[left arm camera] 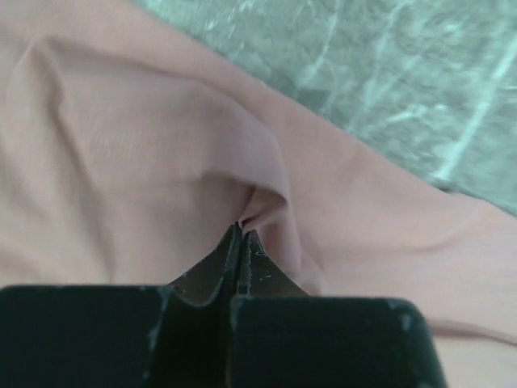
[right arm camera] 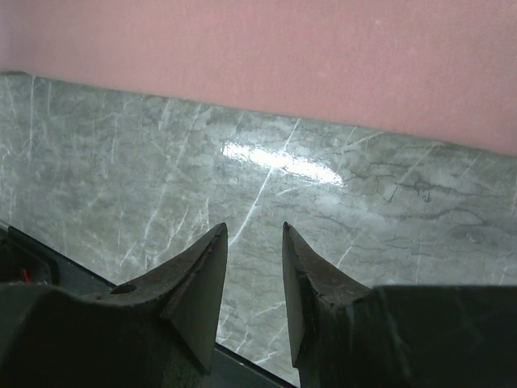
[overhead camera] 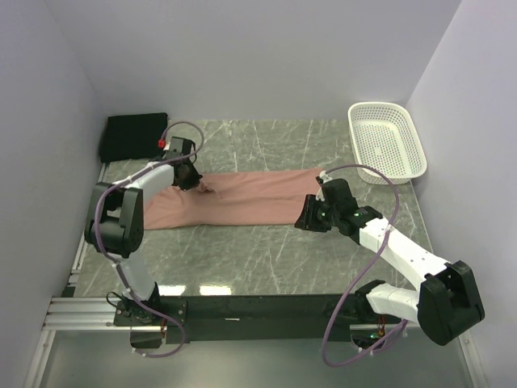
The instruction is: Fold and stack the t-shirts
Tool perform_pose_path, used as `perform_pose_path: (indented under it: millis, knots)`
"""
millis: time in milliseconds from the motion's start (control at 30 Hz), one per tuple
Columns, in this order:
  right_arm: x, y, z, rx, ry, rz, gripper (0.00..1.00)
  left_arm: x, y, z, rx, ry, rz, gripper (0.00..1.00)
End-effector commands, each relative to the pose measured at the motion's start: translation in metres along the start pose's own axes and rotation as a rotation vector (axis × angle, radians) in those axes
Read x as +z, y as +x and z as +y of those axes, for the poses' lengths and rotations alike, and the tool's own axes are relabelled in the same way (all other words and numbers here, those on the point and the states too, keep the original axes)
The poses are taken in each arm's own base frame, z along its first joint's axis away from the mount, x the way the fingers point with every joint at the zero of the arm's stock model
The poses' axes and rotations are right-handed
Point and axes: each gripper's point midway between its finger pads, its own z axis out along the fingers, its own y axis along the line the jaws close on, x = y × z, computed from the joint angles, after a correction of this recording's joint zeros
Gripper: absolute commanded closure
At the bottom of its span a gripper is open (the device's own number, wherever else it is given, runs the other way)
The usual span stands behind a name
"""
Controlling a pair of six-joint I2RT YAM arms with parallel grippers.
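The salmon-pink t-shirt [overhead camera: 242,198] lies folded into a long strip across the middle of the marble table. My left gripper [overhead camera: 194,183] is shut on a pinched fold of the pink shirt [left arm camera: 266,202] near its left part, the cloth puckered at the tips [left arm camera: 242,230]. My right gripper [overhead camera: 309,217] is open and empty, hovering over bare table just in front of the shirt's right end; in the right wrist view the shirt's edge [right arm camera: 266,56] lies beyond the fingers [right arm camera: 252,234]. The black folded t-shirt [overhead camera: 134,135] sits at the back left corner.
A white mesh basket [overhead camera: 386,141] stands at the back right. Walls close in the left, back and right sides. The table's front rail [overhead camera: 242,311] holds the arm bases.
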Motion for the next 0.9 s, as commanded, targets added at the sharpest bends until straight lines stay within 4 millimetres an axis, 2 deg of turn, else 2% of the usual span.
perform_pose_path:
  millis: [0,233,433,567,600,767,867]
  knots:
    - [-0.002,-0.007,0.006,-0.021,-0.026,-0.034,0.59,-0.042,-0.007,-0.012,-0.118,0.061,-0.016,0.98]
    - [-0.001,-0.007,0.007,-0.024,-0.035,-0.034,0.59,-0.059,0.018,-0.01,-0.179,0.11,0.053,0.91]
    - [0.001,-0.002,0.006,-0.022,-0.041,-0.021,0.59,-0.048,0.055,0.001,-0.206,0.109,0.114,0.85]
    - [0.003,0.001,0.004,-0.02,-0.036,-0.012,0.59,-0.029,0.081,0.015,-0.202,0.072,0.171,0.81]
    - [0.004,0.003,0.003,-0.022,-0.036,-0.007,0.59,-0.028,0.084,0.015,-0.198,0.072,0.183,0.77]
    - [0.005,0.005,0.005,-0.021,-0.053,0.004,0.59,-0.032,0.082,0.01,-0.185,0.106,0.18,0.73]
    - [0.006,0.005,0.012,-0.024,-0.087,0.011,0.59,-0.048,0.069,0.009,-0.166,0.112,0.138,0.59]
